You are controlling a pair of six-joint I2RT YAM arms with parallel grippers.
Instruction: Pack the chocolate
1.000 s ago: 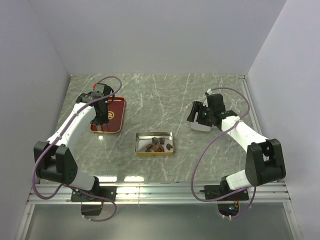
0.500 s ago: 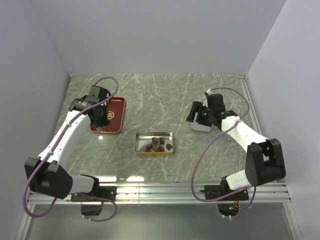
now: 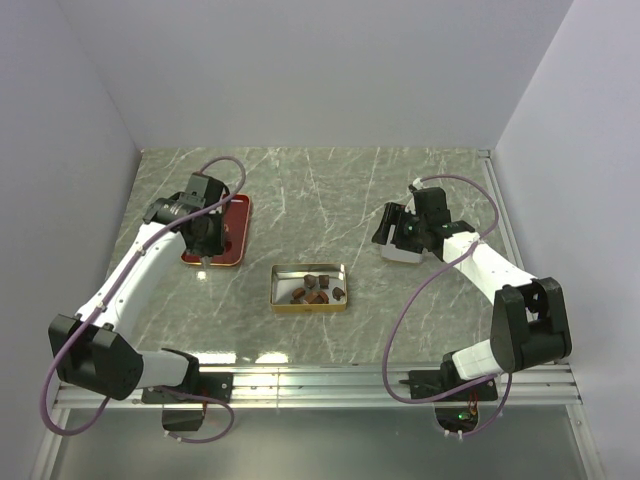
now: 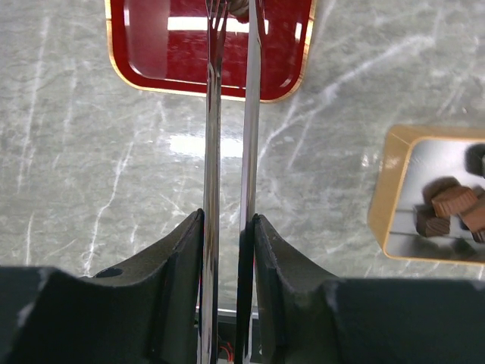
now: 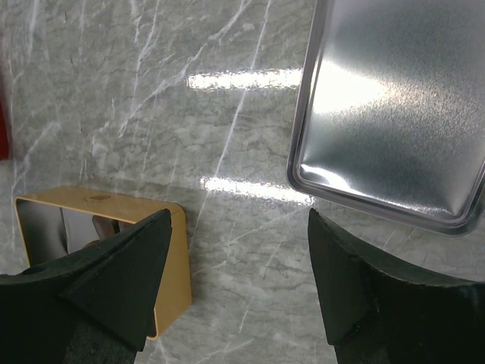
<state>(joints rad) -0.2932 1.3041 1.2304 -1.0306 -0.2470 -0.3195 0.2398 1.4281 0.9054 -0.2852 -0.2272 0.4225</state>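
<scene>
Several dark brown chocolate lumps [image 3: 315, 291] lie in an open gold tin [image 3: 309, 303] at the table's middle; they also show in the left wrist view [image 4: 449, 206]. My left gripper [image 3: 205, 238] [image 4: 227, 221] is shut on a pair of metal tongs [image 4: 229, 114], held over the near part of a red lid [image 3: 232, 225] [image 4: 163, 45]. The tong tips run off the top of the wrist view. My right gripper [image 3: 392, 228] [image 5: 239, 220] is open and empty, above the table between the gold tin [image 5: 170, 262] and a silver tin [image 5: 394, 114].
The silver tin [image 3: 402, 250] lies right of the middle, under my right wrist. White walls close the table at the left, back and right. A metal rail [image 3: 320, 375] runs along the near edge.
My left arm has swung and its wrist has shifted slightly right over the red lid, still holding the tongs. The right arm has not moved.
</scene>
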